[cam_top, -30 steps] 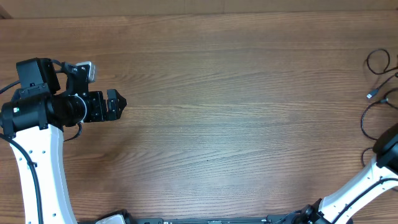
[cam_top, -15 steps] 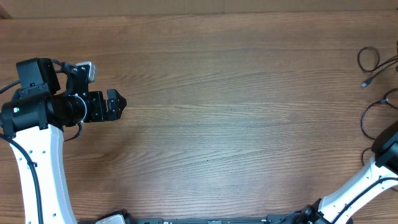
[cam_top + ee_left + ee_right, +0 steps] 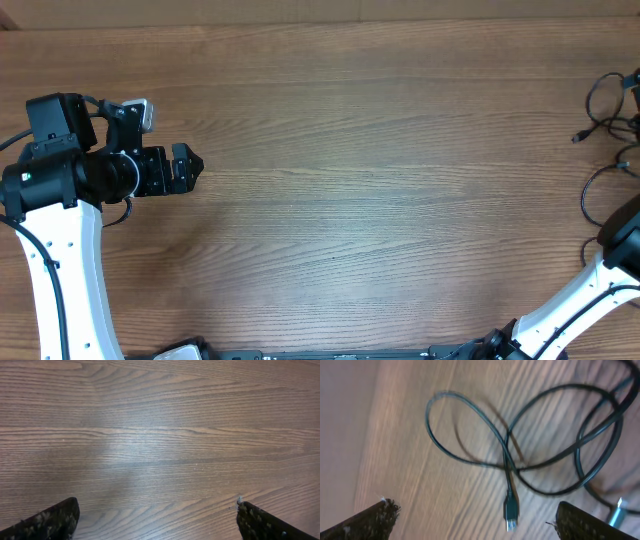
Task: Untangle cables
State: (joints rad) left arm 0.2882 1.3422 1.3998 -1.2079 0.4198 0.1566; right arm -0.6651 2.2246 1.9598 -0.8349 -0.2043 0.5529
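cables looped at right edge

the cables (image 3: 508, 467) lie in loose black loops on the wooden table (image 3: 350, 200), at its far right edge in the overhead view. the right gripper (image 3: 475, 520) hangs over them, fingers spread wide, gripping nothing. the left gripper (image 3: 157, 520), fingers likewise apart and empty, sits well apart on the left side.

Robot lab: wood-grain table (image 3: 350, 200), white arms (image 3: 60, 262)

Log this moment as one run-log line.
left gripper: open, empty, over table, far from cables | right gripper: open, empty, over cables | cables: loose crossed loops, table's right edge | grasp: just released
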